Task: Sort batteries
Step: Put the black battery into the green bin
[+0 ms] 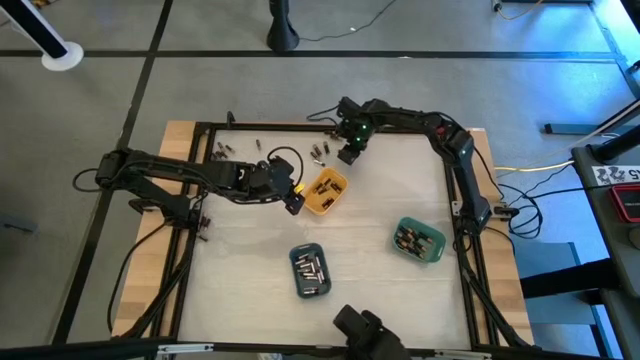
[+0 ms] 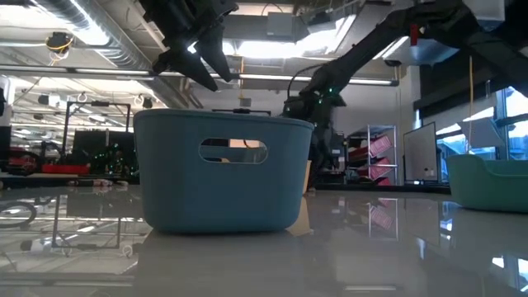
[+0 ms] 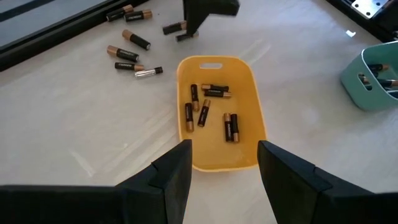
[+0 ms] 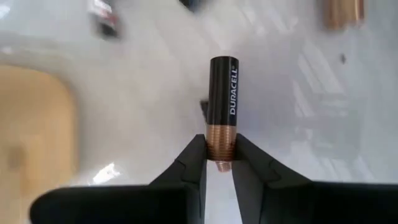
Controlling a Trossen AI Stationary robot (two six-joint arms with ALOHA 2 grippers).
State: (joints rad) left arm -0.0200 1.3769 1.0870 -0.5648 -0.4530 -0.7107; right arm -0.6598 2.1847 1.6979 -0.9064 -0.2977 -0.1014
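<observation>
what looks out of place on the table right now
Loose batteries lie scattered on the bare table near its far edge, outside all three trays. The right end effector grips one battery by its copper end only, most of it sticking out past the fingertips. The left end effector hangs open over the orange tray.

We see two dark jointed arms, black cables trailing, a green light glowing on the right arm (image 1: 352, 128).

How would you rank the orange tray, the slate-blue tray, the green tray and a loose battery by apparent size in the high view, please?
1. Oblong orange plastic tray, slate-blue tray and green tray: too alike to rank.
2. Small dark cylindrical loose battery, far smaller.
</observation>
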